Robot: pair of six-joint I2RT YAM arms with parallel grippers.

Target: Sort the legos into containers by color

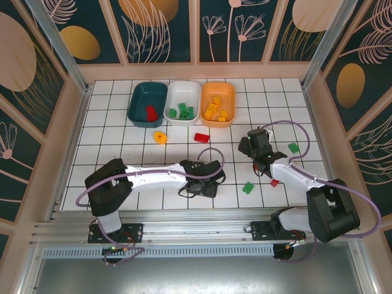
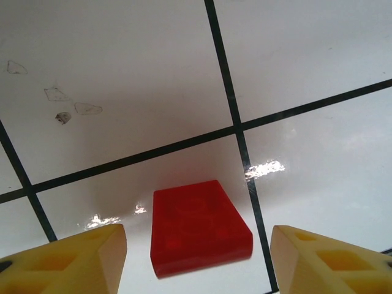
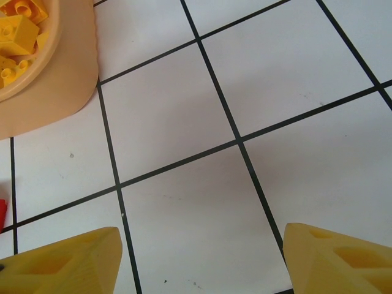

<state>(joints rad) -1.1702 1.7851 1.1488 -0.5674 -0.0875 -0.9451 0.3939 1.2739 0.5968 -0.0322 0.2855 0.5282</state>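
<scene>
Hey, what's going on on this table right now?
The robot is sorting legos by color: red in the teal tub, green in the white tub, yellow in the orange tub. The left gripper is open, a red brick on the table between its fingertips; the right gripper is open over bare tiles.

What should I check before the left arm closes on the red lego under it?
1. Left gripper open: ok.
2. Loose red lego centred between its fingers, lying flat: ok.
3. Gripper low enough to grip it: cannot tell.
4. Teal container holds a sorted red lego, so it takes red: ok.
5. Right gripper open and empty: ok.
</scene>
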